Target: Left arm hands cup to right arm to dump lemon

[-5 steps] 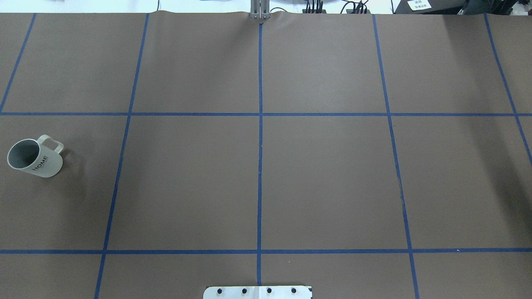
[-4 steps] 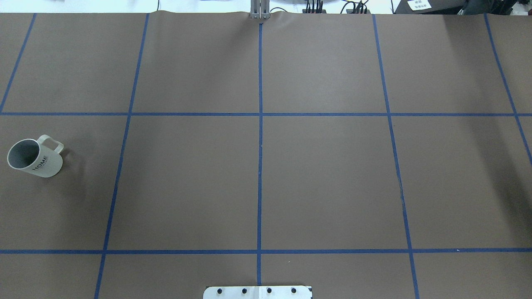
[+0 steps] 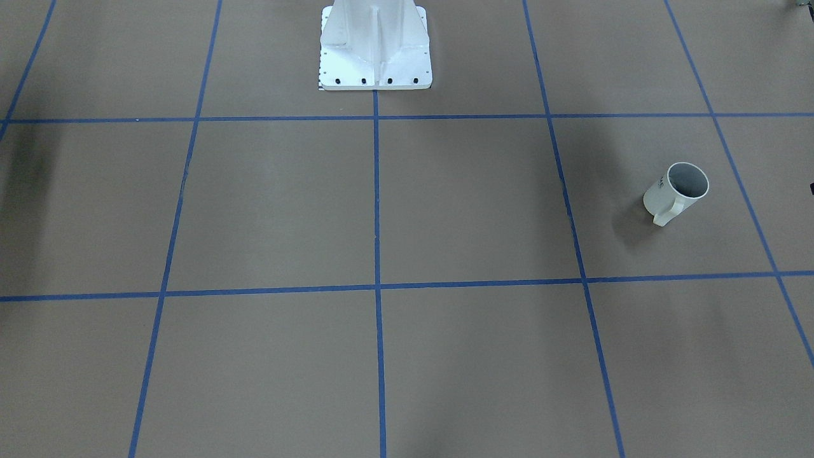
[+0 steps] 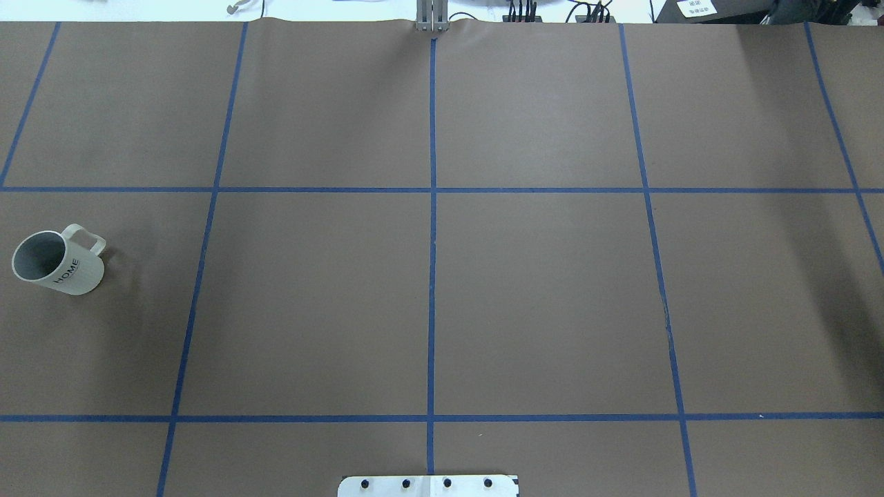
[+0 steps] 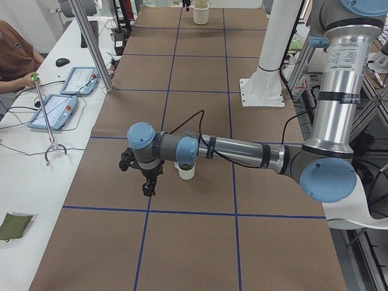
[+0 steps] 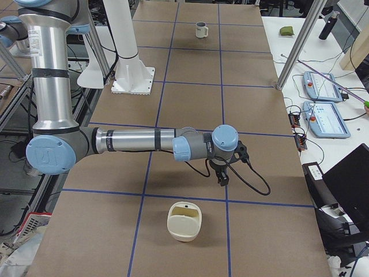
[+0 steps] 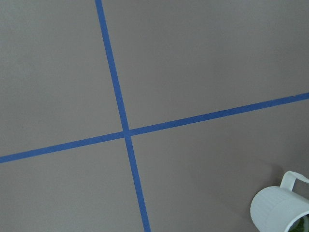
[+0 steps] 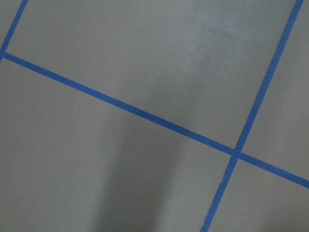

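We saw the off-white "HOME" mug point(image 4: 59, 266) standing upright near the left end of the bench point(image 4: 539, 297), about midway between its long edges. The left gripper point(image 5: 147, 187) hung just beside it, toward the operators' edge and apart from it. The right gripper point(image 6: 222, 178) hung near the right end. We could not tell whether either gripper's fingers were apart or together.

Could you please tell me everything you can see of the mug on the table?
The mug is small, off-white, finely ribbed outside and grey inside, ceramic by its look, with one loop handle and dark lettering HOME on its side. It stands upright, mouth open, on the brown table cover far to the robot's left, beside a blue tape line. In the overhead view, only the cover touches it.
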Robot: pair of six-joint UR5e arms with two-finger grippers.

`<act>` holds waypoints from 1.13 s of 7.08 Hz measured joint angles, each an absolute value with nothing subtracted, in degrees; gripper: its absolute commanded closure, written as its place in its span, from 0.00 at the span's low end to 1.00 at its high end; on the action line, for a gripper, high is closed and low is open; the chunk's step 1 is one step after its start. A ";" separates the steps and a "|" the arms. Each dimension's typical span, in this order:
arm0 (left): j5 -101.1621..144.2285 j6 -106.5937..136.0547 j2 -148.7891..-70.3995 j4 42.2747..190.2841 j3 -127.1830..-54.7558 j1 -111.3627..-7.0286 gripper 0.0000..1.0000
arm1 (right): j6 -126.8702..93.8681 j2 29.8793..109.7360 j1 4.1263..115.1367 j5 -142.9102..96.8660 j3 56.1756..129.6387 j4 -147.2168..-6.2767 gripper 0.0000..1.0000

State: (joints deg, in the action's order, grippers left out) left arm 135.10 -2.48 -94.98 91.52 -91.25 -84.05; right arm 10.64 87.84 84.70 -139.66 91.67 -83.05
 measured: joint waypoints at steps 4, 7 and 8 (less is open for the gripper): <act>136.30 5.62 -92.58 95.77 -94.07 -82.51 0.00 | 9.77 85.69 82.20 -139.31 92.10 -83.00 0.00; 136.07 12.22 -89.73 100.10 -97.56 -77.01 0.00 | 7.90 84.30 80.38 -137.83 92.14 -82.95 0.00; 135.93 13.65 -89.55 100.75 -97.68 -75.81 0.00 | 7.79 84.24 80.11 -137.71 92.17 -82.91 0.00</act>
